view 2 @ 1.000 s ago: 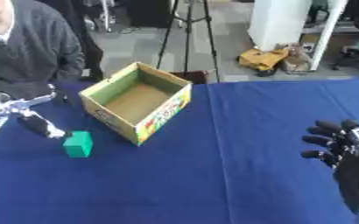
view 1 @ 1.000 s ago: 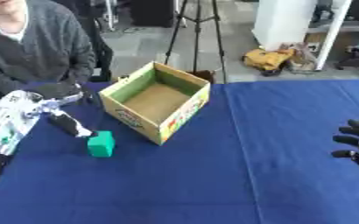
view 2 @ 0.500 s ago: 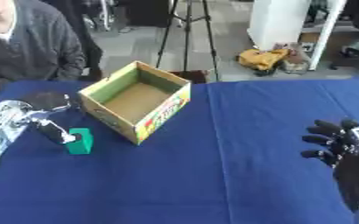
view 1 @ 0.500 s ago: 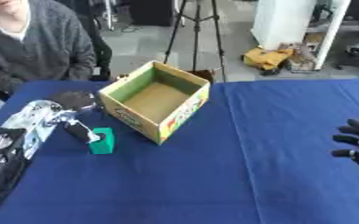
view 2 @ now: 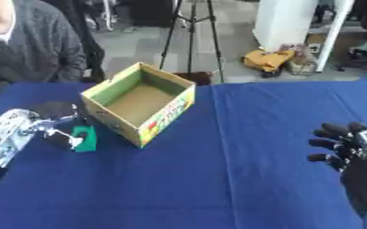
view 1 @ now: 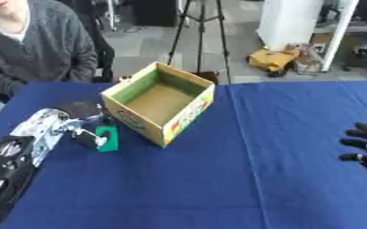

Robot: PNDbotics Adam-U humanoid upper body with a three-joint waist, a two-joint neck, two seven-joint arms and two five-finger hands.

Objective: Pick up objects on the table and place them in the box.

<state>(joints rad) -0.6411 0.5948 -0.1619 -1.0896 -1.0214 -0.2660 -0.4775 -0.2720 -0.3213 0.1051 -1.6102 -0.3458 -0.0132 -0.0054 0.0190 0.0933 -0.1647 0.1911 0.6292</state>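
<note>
Block [view 1: 106,137] at left-centre, touching left hand [view 1: 65,129] | fingers open at it | box [view 1: 160,102] just upper-right | right hand [view 2: 345,144] spread, lower right, far

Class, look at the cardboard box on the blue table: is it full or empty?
Empty. The cardboard box shows only its bare brown floor; the green block sits outside it, at the left hand.
</note>
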